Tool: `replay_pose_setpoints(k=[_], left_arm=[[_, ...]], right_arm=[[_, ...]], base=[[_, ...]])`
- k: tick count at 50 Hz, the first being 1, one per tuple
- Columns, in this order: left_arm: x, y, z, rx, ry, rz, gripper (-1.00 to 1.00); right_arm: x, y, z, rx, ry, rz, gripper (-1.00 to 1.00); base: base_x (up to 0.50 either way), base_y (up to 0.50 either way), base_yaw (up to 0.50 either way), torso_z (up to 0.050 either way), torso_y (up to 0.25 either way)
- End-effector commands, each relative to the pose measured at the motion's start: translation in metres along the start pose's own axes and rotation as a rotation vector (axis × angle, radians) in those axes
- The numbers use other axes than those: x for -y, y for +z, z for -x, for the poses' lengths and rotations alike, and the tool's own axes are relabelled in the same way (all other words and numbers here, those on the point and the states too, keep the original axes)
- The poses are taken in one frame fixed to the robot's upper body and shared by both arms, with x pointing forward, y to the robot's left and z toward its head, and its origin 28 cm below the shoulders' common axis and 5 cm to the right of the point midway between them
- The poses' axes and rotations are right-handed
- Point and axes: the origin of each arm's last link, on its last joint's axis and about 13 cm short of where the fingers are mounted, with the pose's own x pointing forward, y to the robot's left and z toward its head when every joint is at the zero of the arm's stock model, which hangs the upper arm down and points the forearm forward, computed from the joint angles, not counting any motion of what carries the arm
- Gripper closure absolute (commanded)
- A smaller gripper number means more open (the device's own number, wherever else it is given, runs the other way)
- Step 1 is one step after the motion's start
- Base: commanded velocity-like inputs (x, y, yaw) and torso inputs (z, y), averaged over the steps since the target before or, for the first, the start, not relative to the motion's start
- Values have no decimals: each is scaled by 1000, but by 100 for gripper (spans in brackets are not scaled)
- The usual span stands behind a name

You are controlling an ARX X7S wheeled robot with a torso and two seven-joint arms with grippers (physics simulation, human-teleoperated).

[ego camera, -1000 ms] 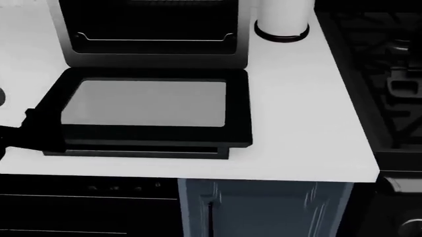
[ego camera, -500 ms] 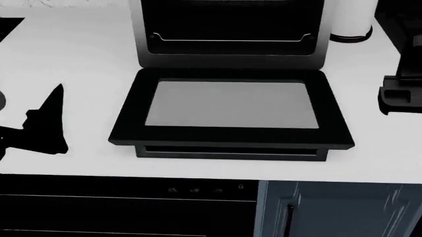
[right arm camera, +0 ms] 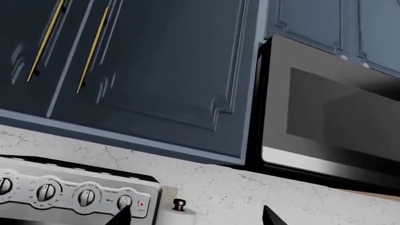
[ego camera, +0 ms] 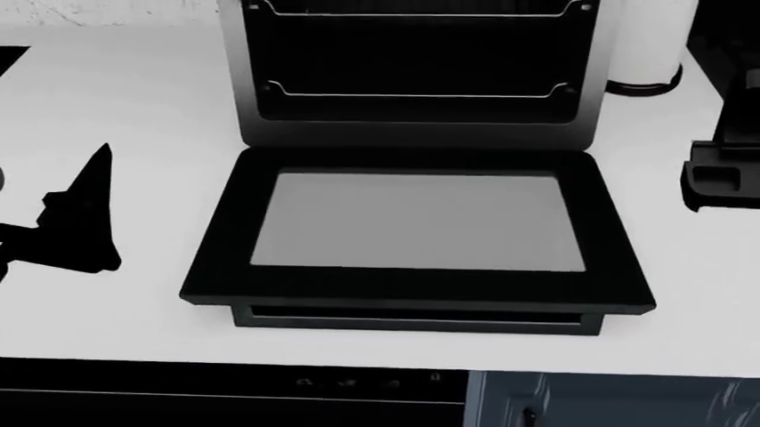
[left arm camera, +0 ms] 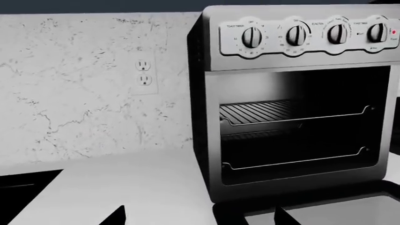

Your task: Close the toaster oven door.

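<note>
The black toaster oven (ego camera: 410, 62) stands at the back of the white counter (ego camera: 119, 98), its cavity and wire racks showing. The toaster oven door (ego camera: 416, 231) is fully open and lies flat toward me, glass up, with its bar handle (ego camera: 416, 318) at the near edge. My left gripper (ego camera: 89, 213) is open and empty, left of the door and apart from it. My right gripper (ego camera: 722, 173) is at the right edge, open in its wrist view (right arm camera: 198, 218), empty. The left wrist view shows the oven (left arm camera: 293, 108), a door corner (left arm camera: 325, 213) and the open left gripper (left arm camera: 200, 220).
A white paper towel roll (ego camera: 647, 44) stands right of the oven, and the dark range (ego camera: 727, 31) is beyond it. A dark appliance front (ego camera: 238, 391) and a blue cabinet (ego camera: 618, 400) are below the counter. A wall outlet (left arm camera: 144, 72), upper cabinets (right arm camera: 156, 70) and a microwave (right arm camera: 331, 112) are behind.
The head view has swung left, then tilted, so the oven and door now sit centred and lower. The left gripper stayed in view; the right gripper appeared at the right edge. The door stays flat.
</note>
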Motion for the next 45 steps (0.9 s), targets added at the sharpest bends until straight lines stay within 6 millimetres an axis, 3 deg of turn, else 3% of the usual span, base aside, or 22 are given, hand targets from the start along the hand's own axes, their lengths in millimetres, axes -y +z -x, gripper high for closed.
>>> replay_pose_setpoints(k=[1,34,45], left_arm=[[0,0,1,5,-4,0,-100],[2,-2,-1,1,-15,-9,-100],[-1,-6,-1,9,-66,-71,-100]], right_arm=[[1,1,1,-2,0,2,-100],[2,-1,3,0,-10,-9,-100],[2,-2,3,-2,-7,-10,-100]], base=[[285,0,0,0,0],[286,67,0,0,0],[13,0,0,0,1]])
